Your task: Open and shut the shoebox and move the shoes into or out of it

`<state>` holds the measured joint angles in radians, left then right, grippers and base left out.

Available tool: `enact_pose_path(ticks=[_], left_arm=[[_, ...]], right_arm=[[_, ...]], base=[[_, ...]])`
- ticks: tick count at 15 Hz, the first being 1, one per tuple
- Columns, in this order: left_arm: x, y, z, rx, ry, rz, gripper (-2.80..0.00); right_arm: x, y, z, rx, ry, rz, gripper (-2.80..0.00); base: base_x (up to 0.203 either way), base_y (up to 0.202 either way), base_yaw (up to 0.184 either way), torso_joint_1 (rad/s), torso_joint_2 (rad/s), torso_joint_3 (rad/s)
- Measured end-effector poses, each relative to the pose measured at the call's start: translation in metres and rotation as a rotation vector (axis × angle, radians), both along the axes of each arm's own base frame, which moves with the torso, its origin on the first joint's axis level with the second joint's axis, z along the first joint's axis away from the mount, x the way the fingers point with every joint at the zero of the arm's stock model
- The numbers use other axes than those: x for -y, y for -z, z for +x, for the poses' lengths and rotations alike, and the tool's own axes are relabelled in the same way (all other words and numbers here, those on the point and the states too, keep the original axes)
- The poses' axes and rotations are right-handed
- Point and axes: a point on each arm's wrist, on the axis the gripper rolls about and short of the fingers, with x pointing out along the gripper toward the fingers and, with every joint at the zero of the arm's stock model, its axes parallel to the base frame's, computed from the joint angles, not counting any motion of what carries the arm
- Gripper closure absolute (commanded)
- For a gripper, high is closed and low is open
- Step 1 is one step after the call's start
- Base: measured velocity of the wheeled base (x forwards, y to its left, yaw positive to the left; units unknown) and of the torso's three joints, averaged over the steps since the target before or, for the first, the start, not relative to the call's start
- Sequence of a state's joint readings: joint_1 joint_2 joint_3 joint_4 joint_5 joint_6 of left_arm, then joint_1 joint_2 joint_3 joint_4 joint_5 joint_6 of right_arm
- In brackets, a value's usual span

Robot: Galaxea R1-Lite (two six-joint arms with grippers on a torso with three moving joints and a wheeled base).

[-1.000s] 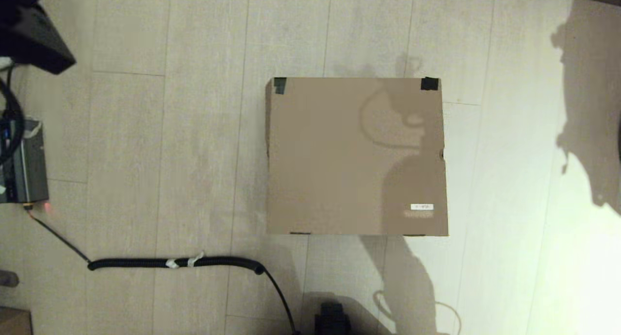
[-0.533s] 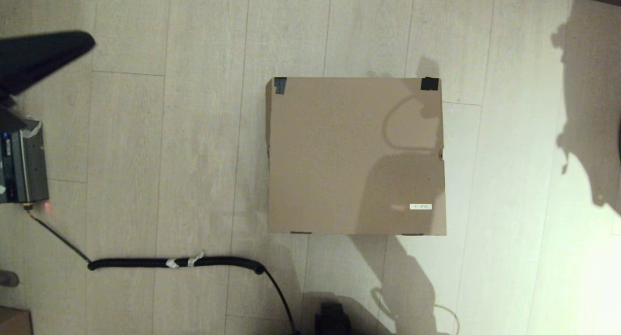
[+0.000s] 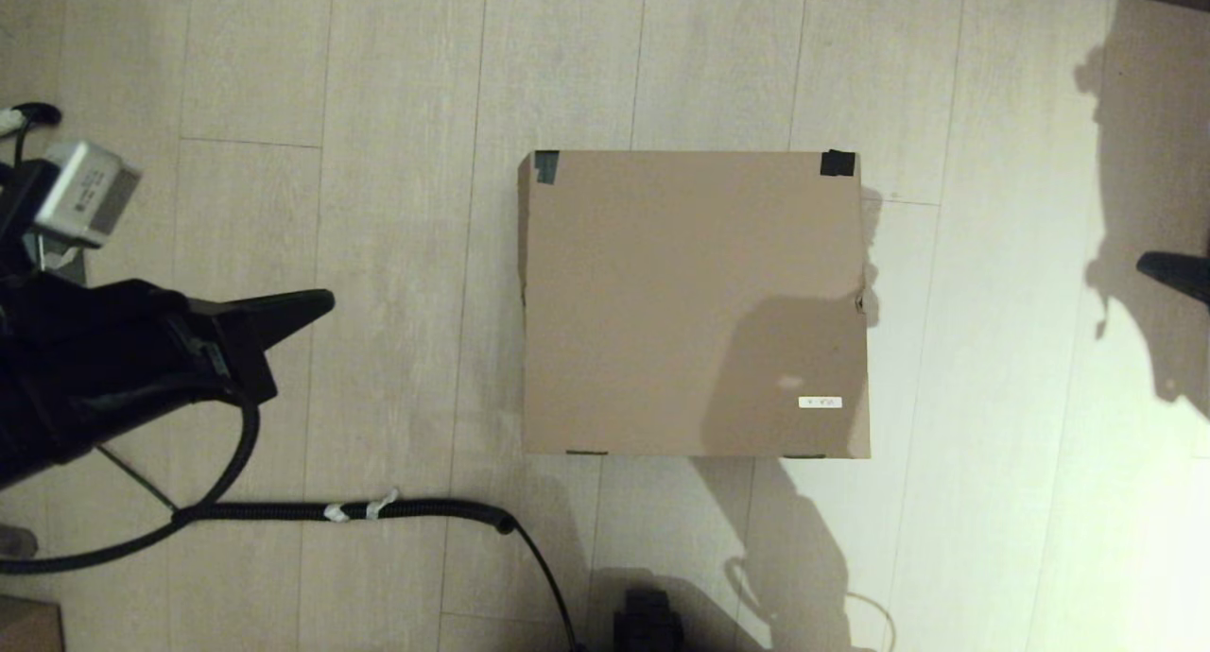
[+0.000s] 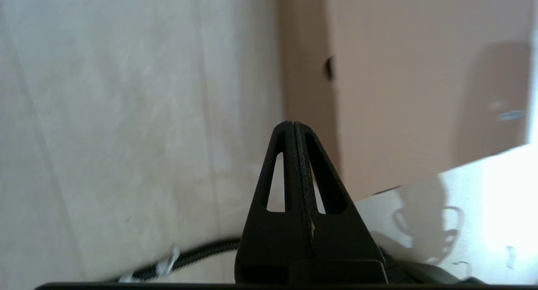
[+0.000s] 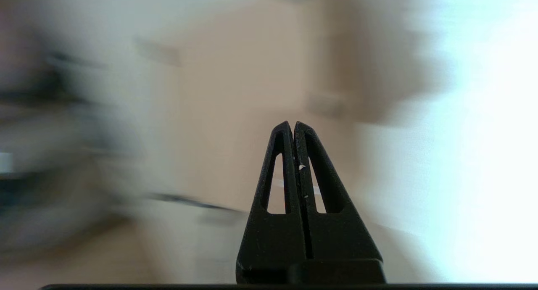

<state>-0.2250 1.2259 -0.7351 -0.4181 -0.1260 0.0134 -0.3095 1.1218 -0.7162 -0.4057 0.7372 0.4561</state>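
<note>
The brown cardboard shoebox [image 3: 695,302] sits on the floor with its lid flat and closed, black tape at its two far corners and a small white label near its front right corner. The shoes are hidden. My left gripper [image 3: 324,302] is shut and empty, well to the left of the box and pointing at its left side; the left wrist view shows the same gripper [image 4: 293,124] with the shoebox [image 4: 420,92] beyond it. Only the tip of my right gripper [image 3: 1146,263] shows at the right edge; its wrist view shows it [image 5: 293,124] shut and empty, facing the shoebox [image 5: 235,113].
A black corrugated cable [image 3: 340,511] lies on the wooden floor left of and in front of the box. The left arm's cable [image 3: 227,463] loops down to it. A dark object [image 3: 648,624] sits at the bottom edge.
The left arm has swung down from the upper left corner and now points at the box's left side. The right gripper's tip has come into view at the right edge. The box has not moved.
</note>
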Motion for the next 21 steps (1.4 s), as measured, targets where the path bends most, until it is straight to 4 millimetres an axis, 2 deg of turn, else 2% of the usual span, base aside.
enact_pose_path(ticks=[3,6,9,12,16,18,21], left_arm=[[0.008,0.011,-0.002,-0.028,-0.152,0.041,0.0],[0.006,0.028,-0.011,-0.062,-0.274,0.107,0.0],[0.02,0.033,-0.014,-0.076,-0.207,0.079,0.0],[0.056,0.036,-0.001,-0.093,-0.065,0.013,0.0],[0.115,0.047,0.03,-0.083,0.008,0.0,0.0],[0.142,0.06,0.036,-0.099,0.04,0.017,0.0],[0.159,0.085,0.041,-0.148,0.066,0.057,0.0]], right_arm=[[-0.028,0.014,-0.001,-0.075,0.106,-0.261,0.0],[-0.063,0.022,-0.007,-0.166,0.209,-0.389,0.0],[-0.086,0.035,-0.003,-0.227,0.329,-0.485,0.0],[-0.119,0.044,0.017,-0.2,0.239,-0.493,0.0],[-0.161,0.062,0.047,-0.151,0.154,-0.473,0.0],[-0.17,0.075,0.052,-0.179,0.123,-0.495,0.0],[-0.177,0.09,0.055,-0.227,0.09,-0.506,0.0]], base=[[0.0,0.0,0.0,0.0,0.0,0.0],[0.0,0.0,0.0,0.0,0.0,0.0],[0.0,0.0,0.0,0.0,0.0,0.0],[0.0,0.0,0.0,0.0,0.0,0.0],[0.0,0.0,0.0,0.0,0.0,0.0],[0.0,0.0,0.0,0.0,0.0,0.0],[0.0,0.0,0.0,0.0,0.0,0.0]])
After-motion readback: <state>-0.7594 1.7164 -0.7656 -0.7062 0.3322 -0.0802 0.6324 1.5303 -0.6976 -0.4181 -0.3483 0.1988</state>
